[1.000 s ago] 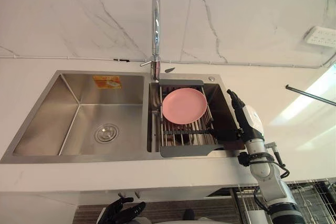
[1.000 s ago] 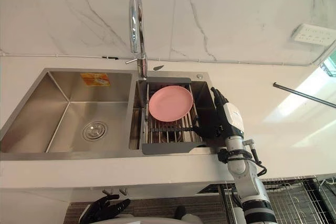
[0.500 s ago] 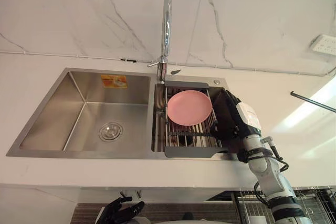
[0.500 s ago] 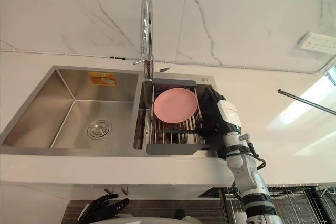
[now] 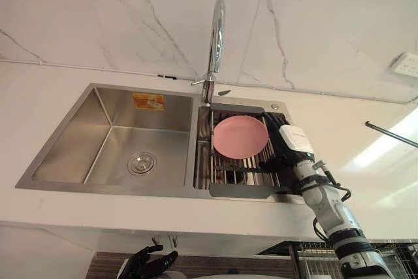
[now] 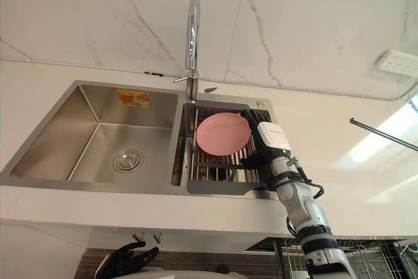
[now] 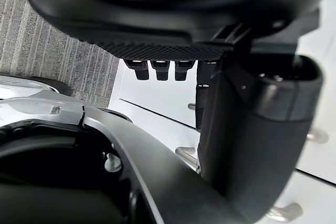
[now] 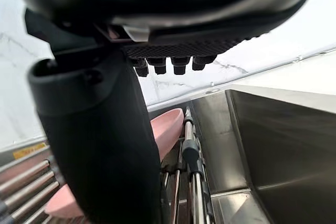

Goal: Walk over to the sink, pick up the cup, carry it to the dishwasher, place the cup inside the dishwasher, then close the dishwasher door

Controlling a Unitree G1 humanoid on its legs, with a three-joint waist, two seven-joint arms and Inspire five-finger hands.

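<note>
From where I stand the right hand (image 5: 295, 140) is over the right basin of the sink (image 5: 78, 135), at the right-hand end of the drying rack (image 5: 238, 191) that spans it. The pink plate (image 5: 240, 136) lies on the rods just to the hand's left, close beside it; I can't tell whether they touch. In the right wrist view its fingers (image 8: 178, 65) reach out in a loose row with the thumb apart from them, and nothing sits between them, so the hand is empty and unclenched.

The cup is the trouble: I cannot find it. It is not on the rack top, in the left basin or on the tabletop (image 5: 52, 96). If it is here, my guess is down in the right basin, under the rods or behind the hand itself.

The left hand (image 5: 151, 266) hangs low below the tabletop's front edge, fingers slack and spread, well apart from the sink. So the right hand is plainly the nearer one — the faucet (image 5: 217, 37) stands behind the rack, clear of it. Which way the cup lies from that hand I cannot say.
</note>
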